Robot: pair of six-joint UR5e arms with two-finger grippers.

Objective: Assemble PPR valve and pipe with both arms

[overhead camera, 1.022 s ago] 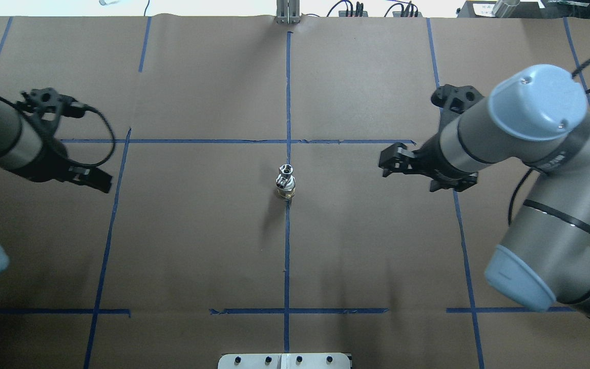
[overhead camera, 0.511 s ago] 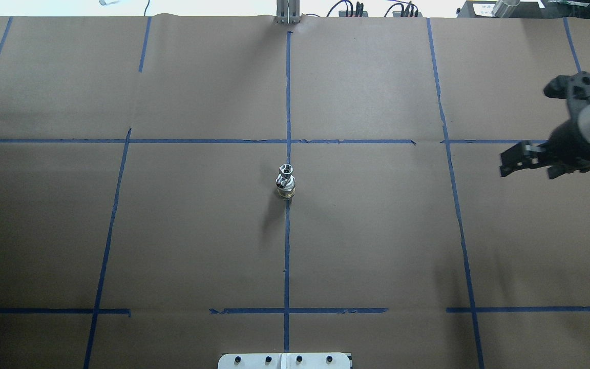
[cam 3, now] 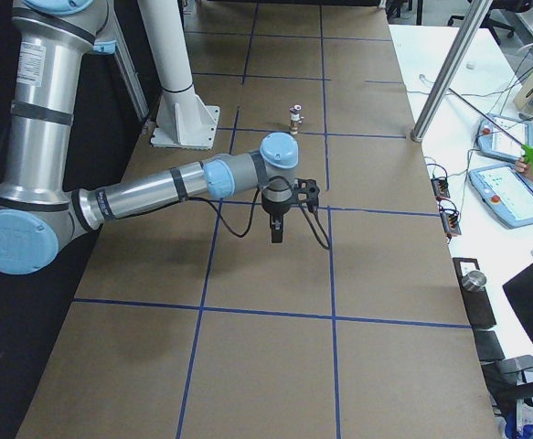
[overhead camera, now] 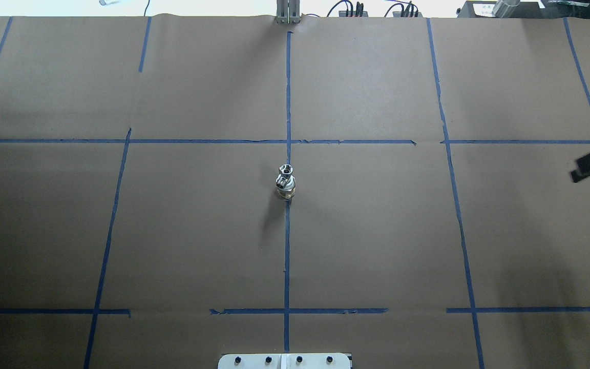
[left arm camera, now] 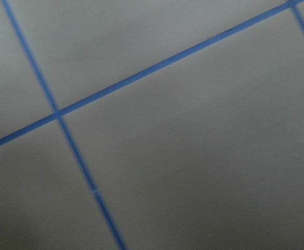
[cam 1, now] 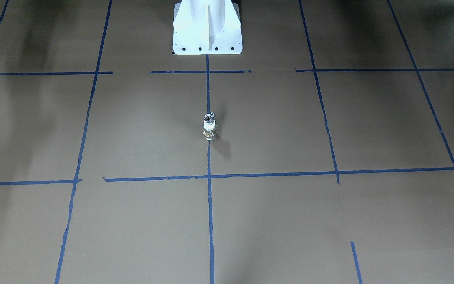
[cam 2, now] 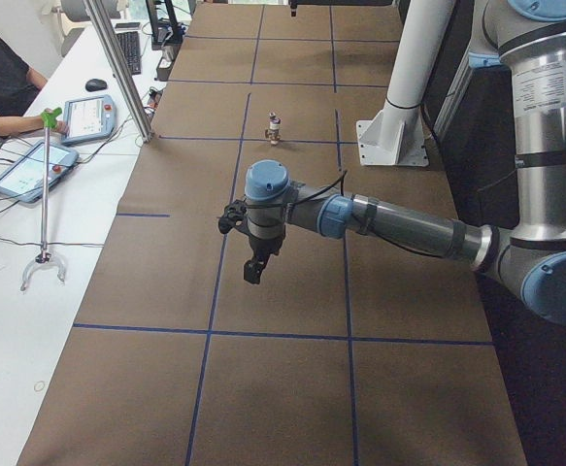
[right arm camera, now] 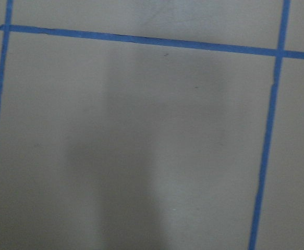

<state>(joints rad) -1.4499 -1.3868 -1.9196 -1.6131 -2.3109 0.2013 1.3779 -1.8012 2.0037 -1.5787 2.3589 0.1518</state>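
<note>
One shiny pipe (cam 1: 209,116) atop brass-white PPR valve (cam 1: 209,130) | left end effector (cam 2: 253,272), right end effector (cam 3: 277,236): empty, open or closed unreadable

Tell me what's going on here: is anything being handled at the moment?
Nothing is being handled. The small white-and-brass PPR valve stands upright on the blue tape line at the middle of the table. The short shiny silver metal pipe sits on its top end, seemingly joined to it. The black two-finger left pincer and right pincer hang far off on either side over the brown paper table cover, and nothing is visible in either one.
</note>
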